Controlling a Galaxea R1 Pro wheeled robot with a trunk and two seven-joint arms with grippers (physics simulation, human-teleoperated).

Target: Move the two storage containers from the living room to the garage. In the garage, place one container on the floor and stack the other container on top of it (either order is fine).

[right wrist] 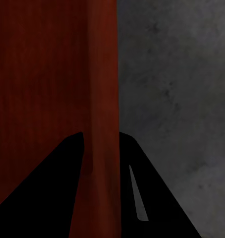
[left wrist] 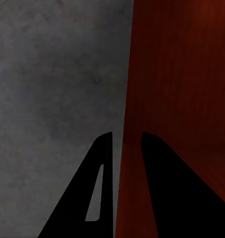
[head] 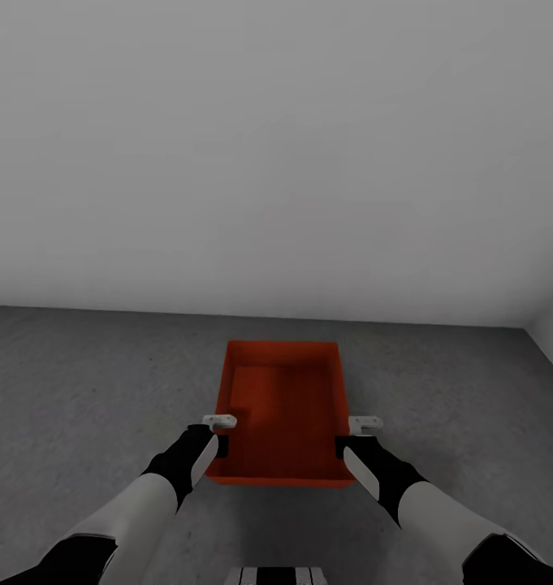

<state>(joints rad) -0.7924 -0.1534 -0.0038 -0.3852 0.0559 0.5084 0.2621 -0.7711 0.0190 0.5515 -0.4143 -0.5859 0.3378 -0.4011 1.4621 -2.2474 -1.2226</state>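
Note:
One orange-red open-top storage container [head: 284, 406] sits low over the dark grey concrete floor [head: 89, 382] of the garage, straight ahead of me. My left gripper [head: 218, 436] is shut on its left wall and my right gripper [head: 355, 439] on its right wall. In the left wrist view the left gripper [left wrist: 126, 134] straddles the container's wall [left wrist: 167, 74], one finger outside and one inside. In the right wrist view the right gripper [right wrist: 101, 133] pinches the container's rim [right wrist: 102, 74]. I cannot tell whether the container touches the floor. The second container is out of view.
A plain grey-white wall [head: 276, 162] rises a short way beyond the container. Another wall meets it in the corner at the far right [head: 552, 333]. Bare concrete spreads to both sides of the container.

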